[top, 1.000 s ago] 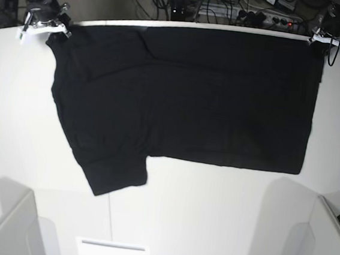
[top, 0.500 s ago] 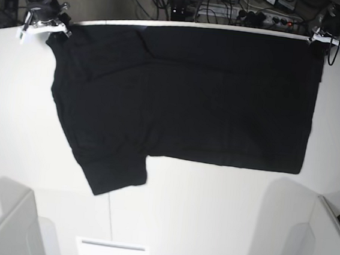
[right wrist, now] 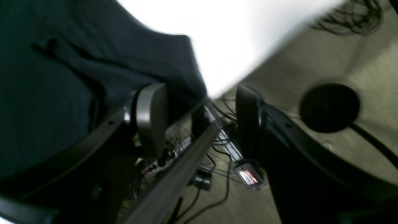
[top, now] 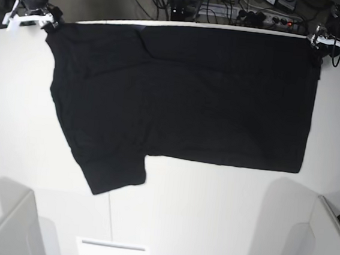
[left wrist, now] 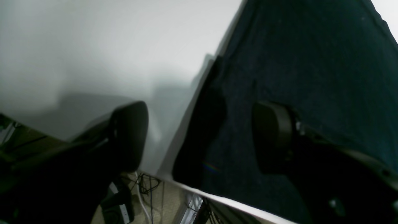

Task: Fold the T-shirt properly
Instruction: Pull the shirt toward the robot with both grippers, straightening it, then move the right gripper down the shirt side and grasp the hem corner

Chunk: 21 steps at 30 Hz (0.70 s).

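T-shirt (top: pixel 185 99) lies flat on the white bench (top: pixel 209 216), plain black side up, one sleeve pointing toward the near edge, far hem along the far bench edge

Left end effector (left wrist: pixel 199 133): released, jaws standing wide. One finger (left wrist: pixel 130 133) is over bare bench, the other over the cloth; the shirt's corner lies in the gap between them, resting on the bench, not gripped. In the base view this end effector (top: pixel 336 46) sits at the shirt's far corner on that view's right

Right end effector (right wrist: pixel 199 115): released, jaws apart. One finger (right wrist: pixel 152 118) is against the dark cloth, the other beyond the bench edge over the floor (right wrist: pixel 326 56) and cables. Shirt corner ends just between them, unheld. Base view: this end effector (top: pixel 30 13) just beside the shirt's far corner on that view's left
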Tool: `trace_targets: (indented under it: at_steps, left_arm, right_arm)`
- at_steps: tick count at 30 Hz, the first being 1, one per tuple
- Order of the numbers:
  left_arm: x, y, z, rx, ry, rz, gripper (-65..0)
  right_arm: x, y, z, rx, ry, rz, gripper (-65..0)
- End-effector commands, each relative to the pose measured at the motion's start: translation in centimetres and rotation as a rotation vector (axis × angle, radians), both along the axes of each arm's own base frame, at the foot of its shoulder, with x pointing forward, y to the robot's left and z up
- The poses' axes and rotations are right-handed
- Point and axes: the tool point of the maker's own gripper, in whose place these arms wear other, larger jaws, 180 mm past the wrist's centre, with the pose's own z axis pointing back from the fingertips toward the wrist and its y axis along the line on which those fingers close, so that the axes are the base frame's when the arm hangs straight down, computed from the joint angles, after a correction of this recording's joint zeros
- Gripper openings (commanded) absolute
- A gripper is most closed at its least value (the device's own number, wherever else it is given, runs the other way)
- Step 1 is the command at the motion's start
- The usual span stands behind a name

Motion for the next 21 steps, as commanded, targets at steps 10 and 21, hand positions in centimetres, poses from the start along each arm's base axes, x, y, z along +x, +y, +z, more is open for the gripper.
trace_targets:
  at_steps: [10, 21]
  left_arm:
    - [-1.1, 4.6, 4.5, 0.143, -0.044, 0.093, -14.8]
    - [4.6, 2.5, 9.5, 0.257, -0.162, -0.064, -44.9]
  right_arm:
    - [1.8, -1.9, 4.4, -0.109, -0.083, 0.021, -30.9]
    - [13.2, 4.3, 8.0, -0.094, -0.296, 0.316, -31.5]
